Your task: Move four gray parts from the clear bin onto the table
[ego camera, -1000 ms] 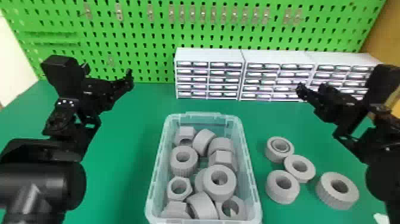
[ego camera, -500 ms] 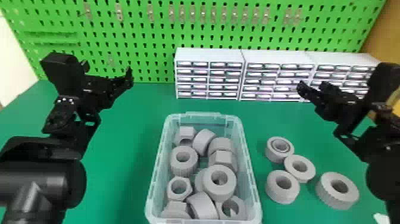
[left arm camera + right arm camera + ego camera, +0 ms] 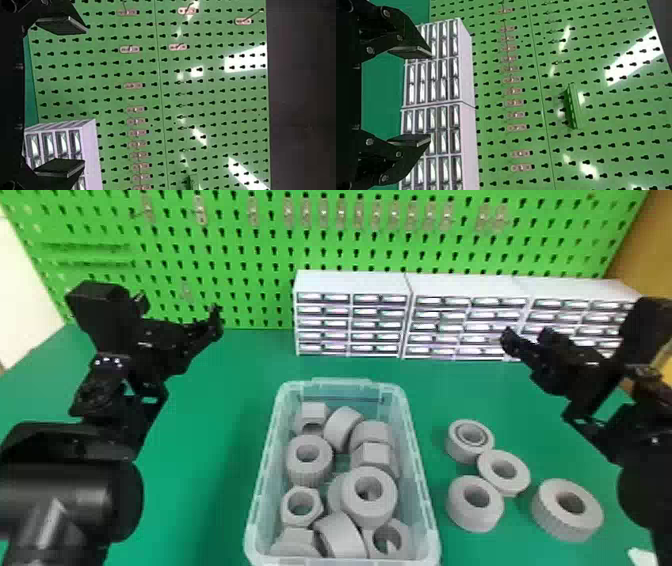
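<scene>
In the head view the clear bin (image 3: 266,470) stands at the table's front middle, holding several gray parts, among them a ring (image 3: 369,496) and a hex nut (image 3: 301,506). Four gray rings lie on the table right of it: one farther back (image 3: 457,450), one touching it (image 3: 517,485), one nearer (image 3: 475,520) and a wide one (image 3: 555,522). My left gripper (image 3: 212,325) is raised over the back left; in the left wrist view the left gripper (image 3: 73,97) stands open, holding nothing. Up at the right is my right gripper (image 3: 525,340); in the right wrist view the right gripper (image 3: 430,96) is open too.
White drawer cabinets (image 3: 352,282) stand along the table's back, below a green pegboard (image 3: 225,265) with metal hooks. A small white item (image 3: 645,557) lies at the front right of the green table (image 3: 200,430).
</scene>
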### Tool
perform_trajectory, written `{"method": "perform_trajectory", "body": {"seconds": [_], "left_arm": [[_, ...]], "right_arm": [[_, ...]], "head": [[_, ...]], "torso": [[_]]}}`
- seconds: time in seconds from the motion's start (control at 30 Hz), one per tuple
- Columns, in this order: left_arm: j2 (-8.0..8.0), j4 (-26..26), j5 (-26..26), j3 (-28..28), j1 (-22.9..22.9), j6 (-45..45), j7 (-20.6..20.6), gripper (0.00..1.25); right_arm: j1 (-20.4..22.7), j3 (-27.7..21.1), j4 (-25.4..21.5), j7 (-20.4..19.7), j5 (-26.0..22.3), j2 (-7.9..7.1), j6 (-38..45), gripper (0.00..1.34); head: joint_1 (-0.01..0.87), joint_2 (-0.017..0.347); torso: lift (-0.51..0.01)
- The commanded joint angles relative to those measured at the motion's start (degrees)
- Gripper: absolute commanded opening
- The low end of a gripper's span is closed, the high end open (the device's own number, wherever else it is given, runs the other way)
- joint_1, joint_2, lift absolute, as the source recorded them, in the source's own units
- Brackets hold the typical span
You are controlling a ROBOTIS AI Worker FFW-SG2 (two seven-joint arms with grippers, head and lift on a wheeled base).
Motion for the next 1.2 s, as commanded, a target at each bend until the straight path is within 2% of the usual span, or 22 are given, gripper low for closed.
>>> {"method": "perform_trajectory", "body": {"seconds": [0.0, 0.1, 0.27, 0.5, 1.07, 1.17], "left_arm": [[0.00, -0.1, 0.0, 0.5, 0.1, 0.0, 0.0, 1.14], [0.00, -0.2, 0.0, 0.6, 0.1, 0.0, 0.0, 1.14], [-0.62, -0.4, 0.0, 0.9, 0.7, 0.0, 0.0, 1.14], [-0.62, -0.6, 0.0, 1.2, 0.3, 0.0, 0.0, 1.14], [-0.53, -0.9, 0.0, 1.0, 0.2, -0.2, 0.0, 1.14], [-0.53, -0.9, -0.1, 1.3, 1.0, -0.2, 0.0, 1.14]], "right_arm": [[-0.3, 0.4, 0.0, 0.0, 0.1, 0.28, 0.0, 0.83], [-0.2, 0.7, 0.1, 0.0, 0.0, 0.45, 0.0, 0.83], [0.3, 0.5, 0.1, 0.0, -0.5, -0.08, 0.0, 0.83], [0.3, 0.7, 0.1, -0.1, -0.1, 0.72, 0.0, 0.83], [-0.3, 1.9, 0.3, -0.2, -0.4, 0.63, 0.0, 0.83], [0.2, 2.1, 0.4, -0.2, -0.4, 1.07, 0.0, 0.83]], "head": [[0.678, 0.034], [0.678, 0.034], [0.678, 0.034], [0.678, 0.034], [0.678, 0.034], [0.678, 0.034]], "torso": [[-0.050], [-0.050], [-0.050], [-0.050], [-0.050], [-0.050]]}}
